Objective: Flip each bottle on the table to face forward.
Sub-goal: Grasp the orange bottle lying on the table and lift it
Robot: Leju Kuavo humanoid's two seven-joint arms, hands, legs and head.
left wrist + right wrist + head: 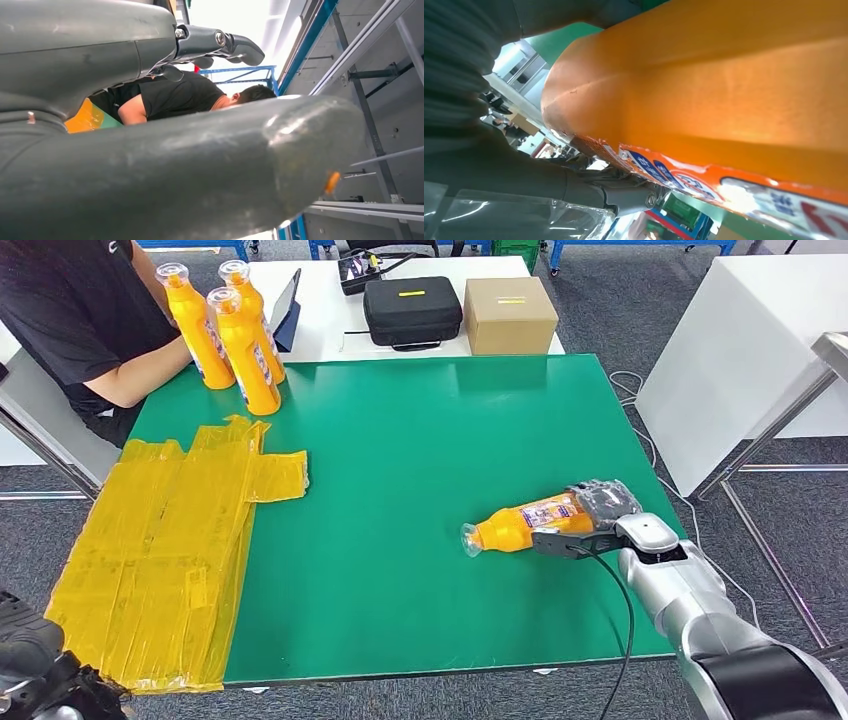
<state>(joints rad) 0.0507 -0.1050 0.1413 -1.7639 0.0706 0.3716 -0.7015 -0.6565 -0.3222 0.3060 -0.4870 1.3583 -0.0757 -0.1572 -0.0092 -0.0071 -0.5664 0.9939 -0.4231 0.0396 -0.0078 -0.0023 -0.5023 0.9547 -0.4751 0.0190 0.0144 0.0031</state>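
Observation:
An orange bottle (520, 525) lies on its side on the green table (400, 460) near the right edge, its clear cap pointing left. My right hand (598, 518) grips its base end, fingers wrapped around the body. In the right wrist view the orange bottle (724, 75) sits close against the palm, with dark fingers (624, 192) along its labelled side. Three more orange bottles (235, 335) stand upright at the table's far left corner. My left hand (40, 670) is raised high by the table's near left corner. In the left wrist view its fingers (220, 42) are stretched out and hold nothing.
A person in black (80, 310) sits at the far left, forearm by the upright bottles. A flattened yellow wrapped sheet (170, 550) overhangs the table's left side. Behind the table are a black case (412, 308), a cardboard box (509, 314) and a tablet (287, 305).

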